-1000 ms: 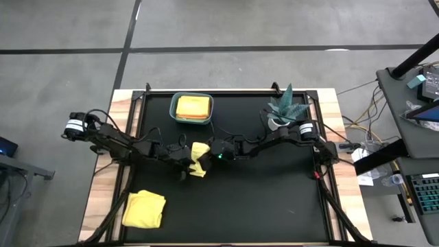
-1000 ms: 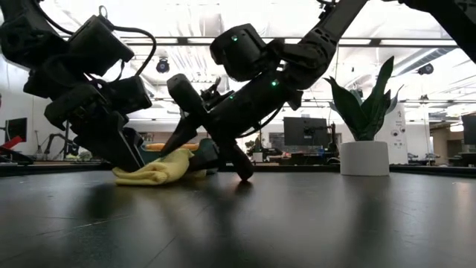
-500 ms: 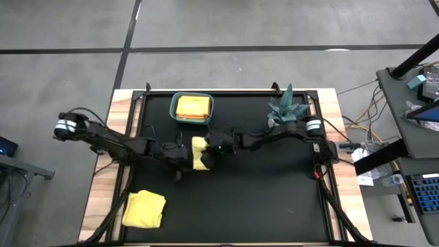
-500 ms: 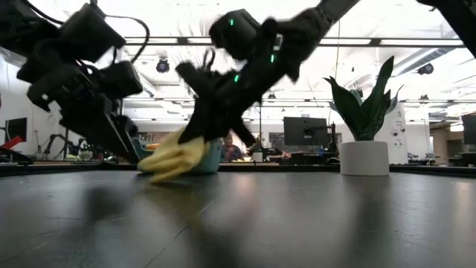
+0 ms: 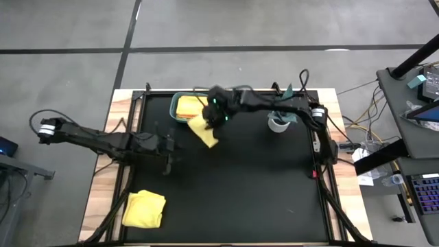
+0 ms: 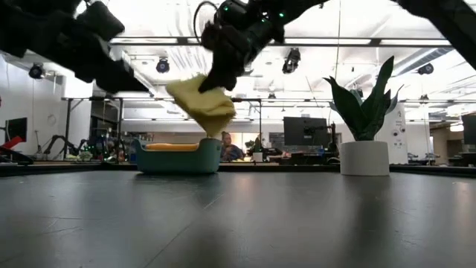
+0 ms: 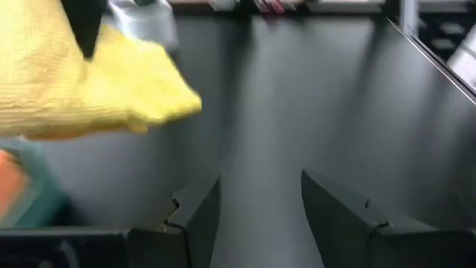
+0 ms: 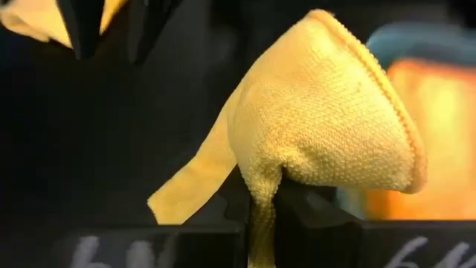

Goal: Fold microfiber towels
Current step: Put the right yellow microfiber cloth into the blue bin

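Carrying a folded yellow towel point(image 5: 204, 130) in pinched jaws, the right gripper point(image 5: 214, 116) nears the bin point(image 5: 176, 116); the left gripper point(image 5: 167, 145) waits open, one towel point(image 5: 144, 208) left at the desk's front-left corner.

No text, label or brand could be read anywhere. The right wrist view held pale marks low down on the dark gripper point(image 8: 260, 223) — perhaps digits — too blurred to make out.
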